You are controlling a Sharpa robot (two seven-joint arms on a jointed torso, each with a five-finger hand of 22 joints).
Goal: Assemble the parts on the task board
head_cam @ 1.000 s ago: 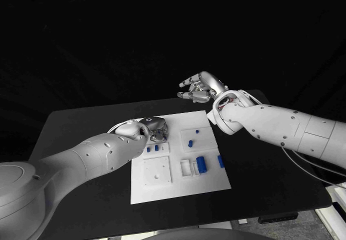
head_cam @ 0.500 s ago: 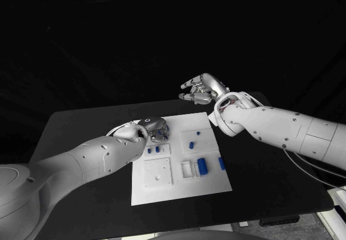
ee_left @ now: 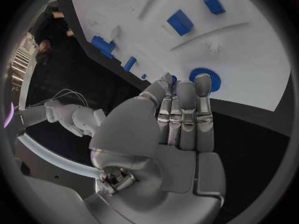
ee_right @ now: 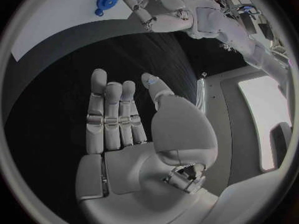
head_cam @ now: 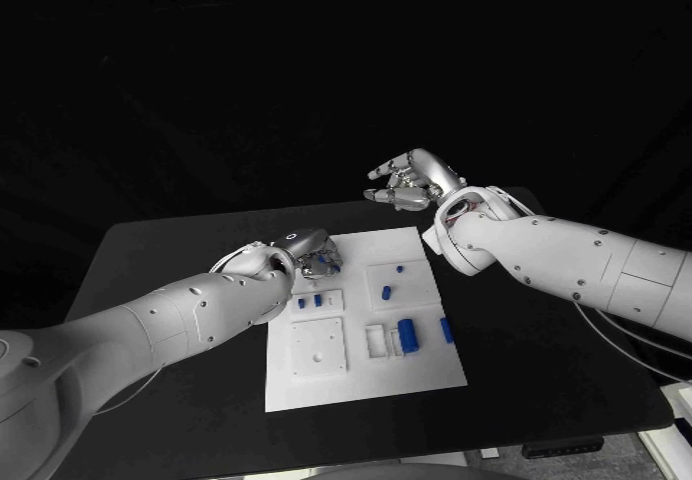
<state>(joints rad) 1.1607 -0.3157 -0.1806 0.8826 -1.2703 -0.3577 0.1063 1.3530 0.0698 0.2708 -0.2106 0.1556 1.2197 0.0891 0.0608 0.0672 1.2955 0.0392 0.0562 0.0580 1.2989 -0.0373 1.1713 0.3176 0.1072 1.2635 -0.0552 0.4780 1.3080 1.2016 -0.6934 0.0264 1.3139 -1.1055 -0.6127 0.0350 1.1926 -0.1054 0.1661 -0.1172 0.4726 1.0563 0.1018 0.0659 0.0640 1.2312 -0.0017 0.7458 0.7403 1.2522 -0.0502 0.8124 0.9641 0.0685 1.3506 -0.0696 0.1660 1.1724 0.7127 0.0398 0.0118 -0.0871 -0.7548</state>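
Black table (head_cam: 173, 260), white task board (head_cam: 361, 375) mid. Left hand (head_cam: 306, 254) fingers closed over blue gear (ee_left: 203, 78), holding a small blue part; right hand (head_cam: 411, 180) spread, raised past far edge.

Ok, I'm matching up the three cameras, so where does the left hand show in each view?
Head view: the left hand is over the far left corner of the task board.
Left wrist view: its palm takes up the middle, fingers reaching towards a round blue toothed part.
Right wrist view: it lies beyond the right hand, beside the same part.
Shared landmark: that round blue part on the white board.
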